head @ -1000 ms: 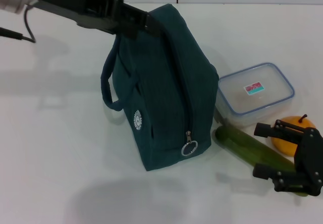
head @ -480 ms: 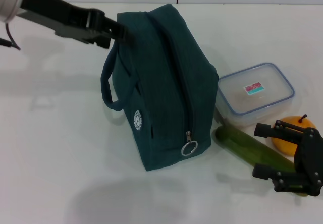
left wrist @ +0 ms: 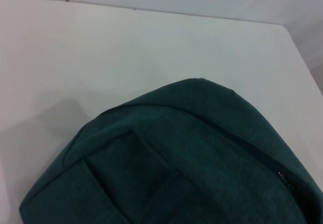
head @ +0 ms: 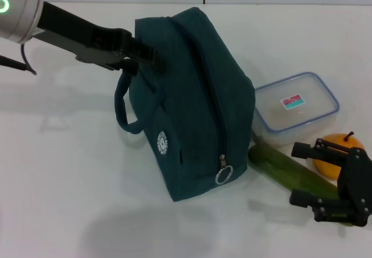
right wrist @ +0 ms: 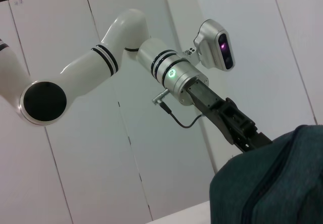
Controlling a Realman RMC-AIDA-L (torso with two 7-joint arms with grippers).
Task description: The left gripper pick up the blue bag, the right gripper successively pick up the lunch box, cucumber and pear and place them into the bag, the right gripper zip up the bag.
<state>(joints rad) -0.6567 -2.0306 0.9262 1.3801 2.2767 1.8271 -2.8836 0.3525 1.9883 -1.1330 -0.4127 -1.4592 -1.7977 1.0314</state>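
Pictured on the white table (head: 70, 171): blue bag (head: 186, 95), standing upright and leaning a little, zip open with the ring pull low on the near end. Left gripper (head: 139, 57) pressed against the upper far-left corner of the bag, near the carry handle (head: 122, 104) — fingers hard to make out against the dark fabric, so whether clamped on the cloth or merely touching cannot be told from here. From the right wrist view, the same claw (right wrist: 250, 138) meeting the bag's top edge (right wrist: 272, 183), fingertips hidden behind the fabric.

Right gripper (head: 328, 182) parked low at the right, fingers spread apart and holding nothing, hovering over the near end of the cucumber (head: 285, 171). Cucumber lying flat just beside the bag's base, running toward the right gripper. Lunch box (head: 295, 110) flat on the table beside the bag, lid on, its near edge close to the cucumber. Pear (head: 338, 150) behind the right gripper, next to the lunch box's corner.

Early days, by the look of it — bag not yet visibly lifted, all three items outside it. Left to do: securing the bag, three placements by the right gripper, then the zip.
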